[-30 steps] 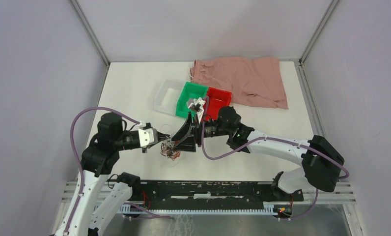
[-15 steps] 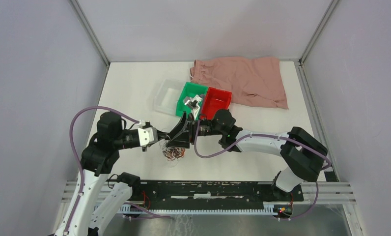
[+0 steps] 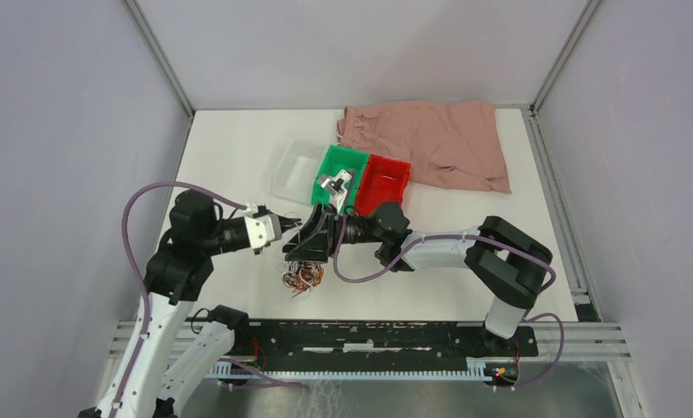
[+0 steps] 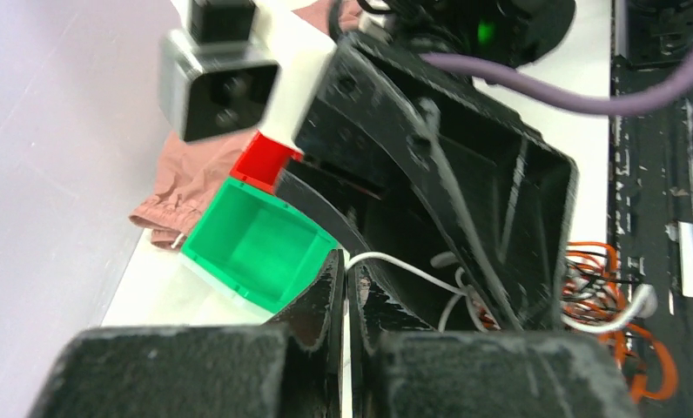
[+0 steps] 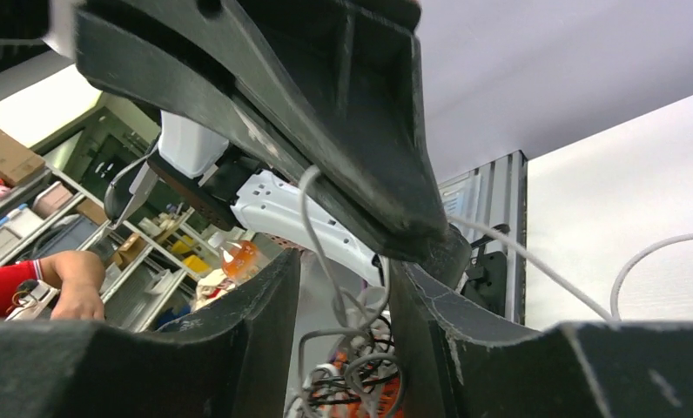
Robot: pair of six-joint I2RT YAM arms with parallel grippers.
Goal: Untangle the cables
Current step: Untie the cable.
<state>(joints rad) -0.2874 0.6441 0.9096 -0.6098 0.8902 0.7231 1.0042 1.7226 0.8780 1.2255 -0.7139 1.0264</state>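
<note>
The cables [image 3: 301,277] are a small tangle of white, orange and black wires hanging above the white table, just below both grippers. My left gripper [image 3: 289,228] is shut on one white cable [image 4: 404,266], pinched at its tips [image 4: 347,261]; the strand runs right to the tangle [image 4: 617,296]. My right gripper [image 3: 306,246] faces the left one, almost touching it. In the right wrist view its fingers [image 5: 343,270] stand apart, with loose wire loops [image 5: 360,374] hanging between them. The left gripper's black fingers [image 5: 343,131] fill the top there.
A clear bin [image 3: 292,167], a green bin [image 3: 330,165] and a red bin [image 3: 386,174] stand side by side behind the grippers. A pink cloth [image 3: 430,139] lies at the back right. The green bin also shows in the left wrist view [image 4: 256,248].
My right gripper has moved left and closed up on the left gripper. The left gripper has drawn back and up a little with the white strand. The tangle still hangs just below the grippers.
</note>
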